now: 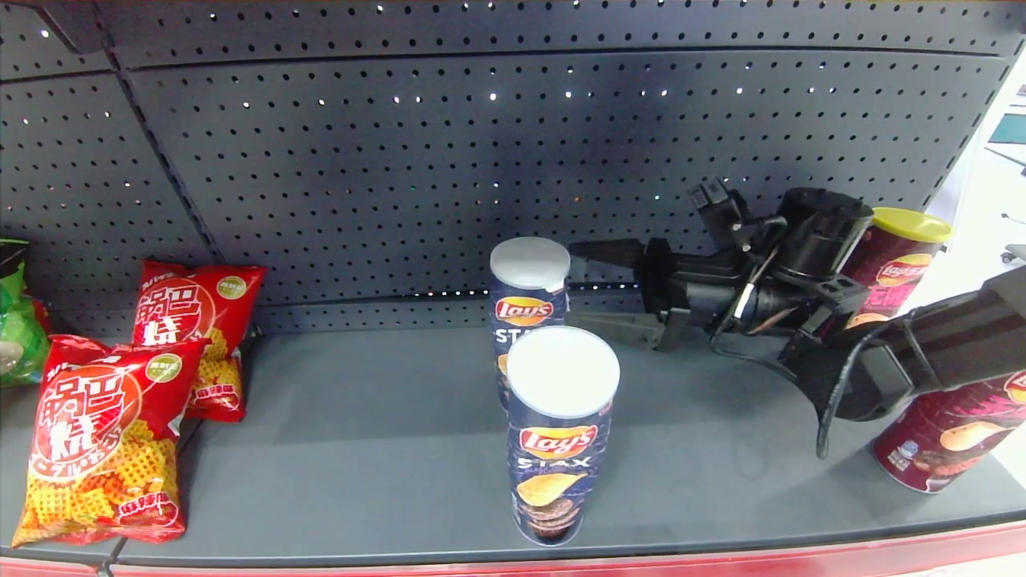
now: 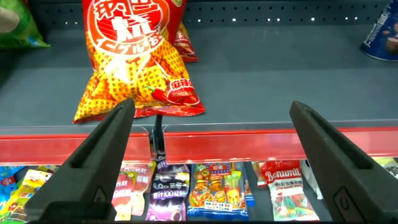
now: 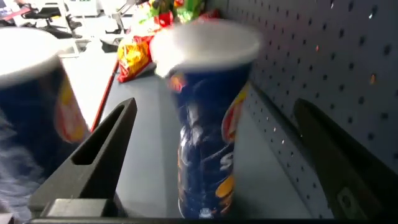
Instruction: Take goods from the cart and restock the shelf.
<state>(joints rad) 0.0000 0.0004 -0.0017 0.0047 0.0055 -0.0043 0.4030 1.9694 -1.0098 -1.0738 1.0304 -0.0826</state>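
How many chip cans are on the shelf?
4: front blue can and rear blue can mid-shelf; rear maroon can and front maroon can at right. The right arm may hide others.

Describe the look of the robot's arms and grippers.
The right arm is matte black with a round joint housing and loose cables at the wrist. Both the right gripper and left gripper have two long, dark grey, wedge-shaped fingers.

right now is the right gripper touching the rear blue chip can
Apart. In the right wrist view the right gripper straddles the rear blue can, jaws open, with a clear gap on each side.
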